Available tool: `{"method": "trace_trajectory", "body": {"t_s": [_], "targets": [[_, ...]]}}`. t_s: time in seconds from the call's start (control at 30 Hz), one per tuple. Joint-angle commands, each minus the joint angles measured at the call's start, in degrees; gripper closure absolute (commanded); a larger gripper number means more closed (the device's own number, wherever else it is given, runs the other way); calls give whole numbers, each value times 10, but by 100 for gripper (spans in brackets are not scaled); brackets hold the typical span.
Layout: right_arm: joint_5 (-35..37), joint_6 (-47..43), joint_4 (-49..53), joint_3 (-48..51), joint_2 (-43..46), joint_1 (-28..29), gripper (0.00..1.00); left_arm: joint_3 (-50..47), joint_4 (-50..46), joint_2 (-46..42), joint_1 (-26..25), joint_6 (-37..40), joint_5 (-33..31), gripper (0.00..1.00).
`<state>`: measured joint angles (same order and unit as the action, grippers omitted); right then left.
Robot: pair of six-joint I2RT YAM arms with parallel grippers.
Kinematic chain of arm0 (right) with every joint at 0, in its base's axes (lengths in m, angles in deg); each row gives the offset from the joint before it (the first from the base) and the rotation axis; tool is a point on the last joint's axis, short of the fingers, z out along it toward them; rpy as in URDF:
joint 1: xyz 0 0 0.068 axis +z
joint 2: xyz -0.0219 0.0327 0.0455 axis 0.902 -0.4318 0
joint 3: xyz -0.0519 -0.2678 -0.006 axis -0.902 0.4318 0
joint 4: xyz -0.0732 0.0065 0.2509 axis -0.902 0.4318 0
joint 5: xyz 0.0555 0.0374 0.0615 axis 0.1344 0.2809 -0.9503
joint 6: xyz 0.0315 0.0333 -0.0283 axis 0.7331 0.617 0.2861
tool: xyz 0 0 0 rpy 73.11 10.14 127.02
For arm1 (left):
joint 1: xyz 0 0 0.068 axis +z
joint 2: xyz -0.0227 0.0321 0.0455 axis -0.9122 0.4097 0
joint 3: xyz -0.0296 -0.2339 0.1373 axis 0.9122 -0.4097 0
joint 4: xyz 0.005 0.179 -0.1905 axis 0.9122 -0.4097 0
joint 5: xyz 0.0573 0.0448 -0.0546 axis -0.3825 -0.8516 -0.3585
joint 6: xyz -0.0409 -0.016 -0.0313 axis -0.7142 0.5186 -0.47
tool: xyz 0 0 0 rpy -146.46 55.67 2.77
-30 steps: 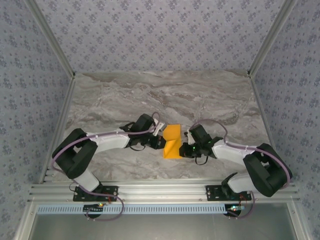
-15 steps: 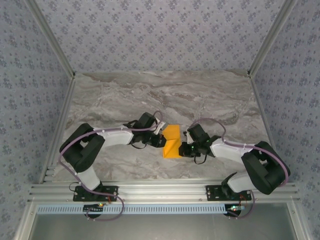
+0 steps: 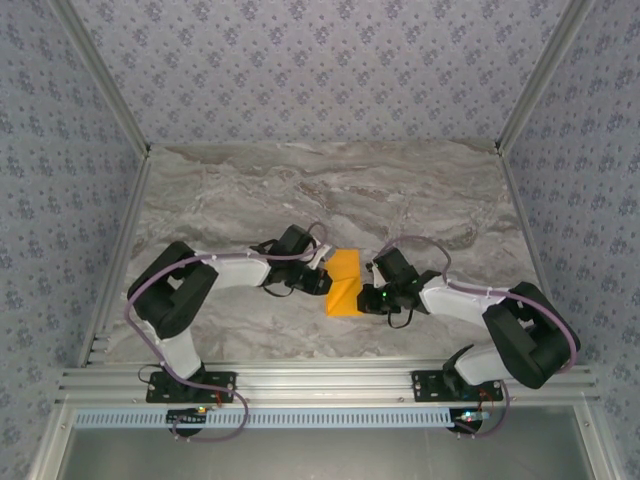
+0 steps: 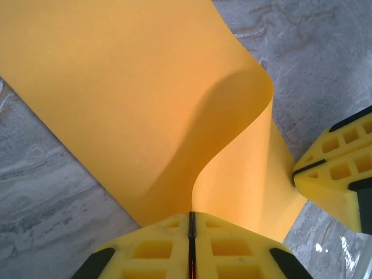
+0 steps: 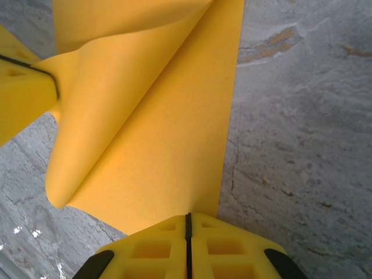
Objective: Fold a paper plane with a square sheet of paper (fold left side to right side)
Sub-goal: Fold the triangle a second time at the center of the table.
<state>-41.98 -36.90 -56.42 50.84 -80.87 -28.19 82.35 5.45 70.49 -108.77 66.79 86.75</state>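
Observation:
The square sheet of paper [image 3: 344, 282] is plain orange-yellow and lies at mid-table between both arms. My left gripper [image 4: 190, 216] is shut on the sheet's left edge and holds it lifted, so that side curls up and over toward the right [image 4: 232, 110]. My right gripper [image 5: 188, 218] is shut, its closed tips set down on the flat right part of the paper [image 5: 168, 151] near its right edge. In the top view the left gripper [image 3: 324, 281] and right gripper [image 3: 366, 297] flank the sheet. No paper plane shape shows; the sheet is one curled piece.
The grey marbled tabletop [image 3: 300, 190] stretches open behind the sheet. Aluminium frame rails [image 3: 320, 380] run along the near edge, and patterned walls close in the sides and back. Both arms' elbows sit low near the front corners.
The left arm's elbow has swung inward to the right, carrying the pinched left edge a little further over the sheet. The right arm has shifted slightly and stays on the paper.

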Motion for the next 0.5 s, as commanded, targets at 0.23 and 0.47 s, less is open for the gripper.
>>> {"method": "trace_trajectory", "body": {"t_s": [0.23, 0.47], "targets": [[33, -5, 55, 2, -14, 7, 90, 14, -8, 16, 4, 14, -10, 91], [34, -5, 57, 2, -14, 8, 90, 17, -7, 18, 6, 13, -14, 92]]}}
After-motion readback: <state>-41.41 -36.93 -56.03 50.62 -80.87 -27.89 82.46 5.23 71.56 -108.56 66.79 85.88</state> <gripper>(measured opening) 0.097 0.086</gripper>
